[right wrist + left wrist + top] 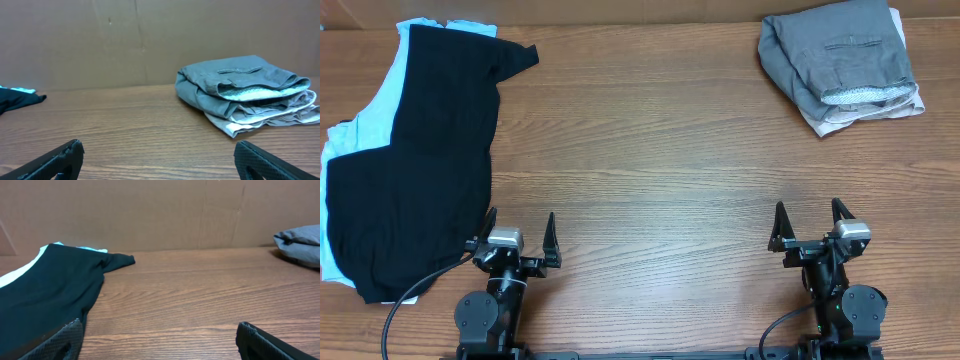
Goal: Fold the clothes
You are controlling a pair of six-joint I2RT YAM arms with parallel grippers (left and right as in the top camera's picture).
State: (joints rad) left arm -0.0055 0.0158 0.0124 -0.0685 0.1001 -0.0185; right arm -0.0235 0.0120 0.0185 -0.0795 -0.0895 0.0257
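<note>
A black T-shirt (pixel 415 160) lies spread at the table's left side, on top of a light blue shirt (pixel 375 95) whose edges show along its left and top. Both also show in the left wrist view: the black T-shirt (pixel 45 295) and the light blue shirt (pixel 15 275). My left gripper (pixel 518 232) is open and empty at the front edge, just right of the black T-shirt's lower part. My right gripper (pixel 810 218) is open and empty at the front right, over bare wood. No lettering or neck tag shows.
A folded stack of grey trousers (pixel 840 55) on a pale garment (pixel 865 112) sits at the back right, also in the right wrist view (pixel 240 85). A brown cardboard wall (pixel 150 210) stands behind the wooden table (pixel 650 150).
</note>
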